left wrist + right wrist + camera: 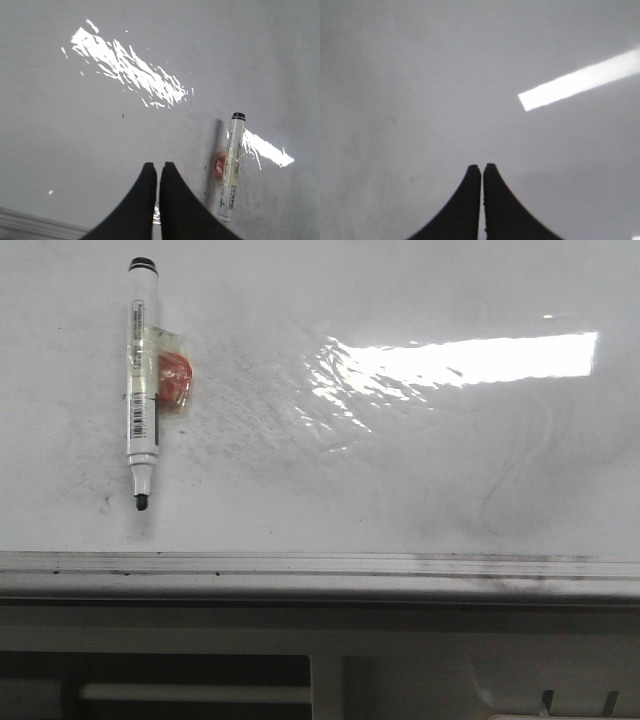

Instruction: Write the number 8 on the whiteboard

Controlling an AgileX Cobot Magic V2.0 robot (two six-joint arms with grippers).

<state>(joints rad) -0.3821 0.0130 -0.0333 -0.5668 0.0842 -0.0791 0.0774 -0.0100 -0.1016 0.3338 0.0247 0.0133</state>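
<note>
The whiteboard [400, 490] lies flat, glossy white with grey smudges and a bright light reflection. No black number 8 shows on it. An uncapped black-tipped marker [141, 380] with a white barrel and a red taped patch lies on the board at the far left, tip toward the rail. It also shows in the left wrist view [230, 165]. My left gripper [158, 166] is shut and empty above the board, beside the marker and apart from it. My right gripper [482, 167] is shut and empty over bare board [420, 75]. Neither gripper shows in the front view.
A pale metallic rail [320, 565] runs along the board's near edge, also in the left wrist view [30, 222]. Below it sits a white ledge with dark slots [200, 680]. Faint grey curved erased marks [510, 490] lie at the board's right.
</note>
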